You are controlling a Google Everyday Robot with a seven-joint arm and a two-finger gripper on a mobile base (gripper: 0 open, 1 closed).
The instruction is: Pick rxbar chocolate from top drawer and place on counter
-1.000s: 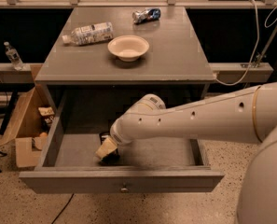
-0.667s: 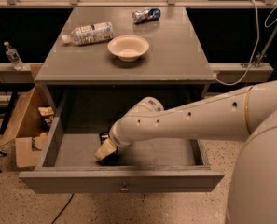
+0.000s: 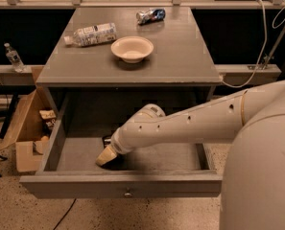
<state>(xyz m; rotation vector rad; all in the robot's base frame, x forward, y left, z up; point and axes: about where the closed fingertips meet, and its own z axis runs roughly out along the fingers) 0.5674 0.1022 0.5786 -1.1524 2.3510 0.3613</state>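
The counter was a flat grey top, faintly glossy, and three things lay on it. A pale bowl stood upright a little left of the middle. Behind it to the left, a clear plastic bottle lay on its side, near the bowl but apart from it. A crushed can lay near the far edge, apart from both. Below, the gripper was down inside the open top drawer, near its front.
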